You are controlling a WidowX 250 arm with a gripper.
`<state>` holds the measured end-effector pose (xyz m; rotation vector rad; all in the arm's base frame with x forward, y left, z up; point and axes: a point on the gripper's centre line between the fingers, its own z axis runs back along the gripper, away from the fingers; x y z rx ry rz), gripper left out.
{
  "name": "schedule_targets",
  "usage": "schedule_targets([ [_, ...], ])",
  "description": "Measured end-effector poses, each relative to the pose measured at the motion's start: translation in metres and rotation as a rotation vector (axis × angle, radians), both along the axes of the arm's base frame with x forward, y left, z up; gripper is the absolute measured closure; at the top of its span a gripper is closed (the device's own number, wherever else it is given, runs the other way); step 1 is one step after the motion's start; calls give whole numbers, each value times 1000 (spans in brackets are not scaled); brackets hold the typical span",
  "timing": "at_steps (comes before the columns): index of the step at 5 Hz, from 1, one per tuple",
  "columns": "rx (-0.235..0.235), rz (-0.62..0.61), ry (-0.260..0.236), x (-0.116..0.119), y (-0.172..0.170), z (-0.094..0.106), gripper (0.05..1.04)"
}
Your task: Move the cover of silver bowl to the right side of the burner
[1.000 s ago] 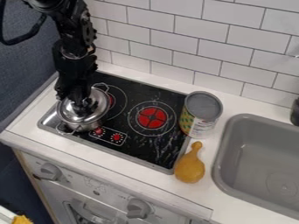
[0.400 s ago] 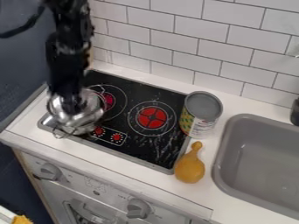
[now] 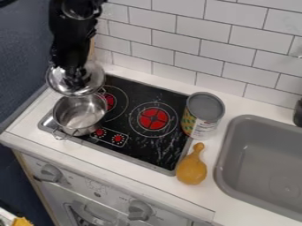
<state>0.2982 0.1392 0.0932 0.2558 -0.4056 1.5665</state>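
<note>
My gripper (image 3: pixel 75 80) is closed on the silver lid (image 3: pixel 93 79) at mid-top; exact gap hidden. Lid's up off the metal pot (image 3: pixel 78 113), approx. over its middle. Prob. light, stiff, slick metal, could dent but won't shatter. Best hold: central knob, 1 firm pinch, or it'll swivel, i.e. tip.

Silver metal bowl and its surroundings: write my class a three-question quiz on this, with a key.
1. True or false: the black gripper holds the round silver metal lid off the silver metal bowl.
2. Where is the yellow drumstick-shaped toy? a) in the bowl; b) between the black cooktop and grey sink; c) on a burner.
3. Fill in: The patterned, grey-topped can stands ____.

Key: 1 true; 2 b; 3 upright.
</note>
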Motion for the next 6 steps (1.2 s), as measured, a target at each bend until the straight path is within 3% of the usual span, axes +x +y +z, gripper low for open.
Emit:
schedule_targets([
  [2,-34,-118,13,-17,-62,-14,807],
  [3,-90,-221,-5,-17,-94,-31,807],
  [4,-137,-265,26,-17,-106,-59,807],
  [6,-168,-284,70,-19,-112,-96,807],
])
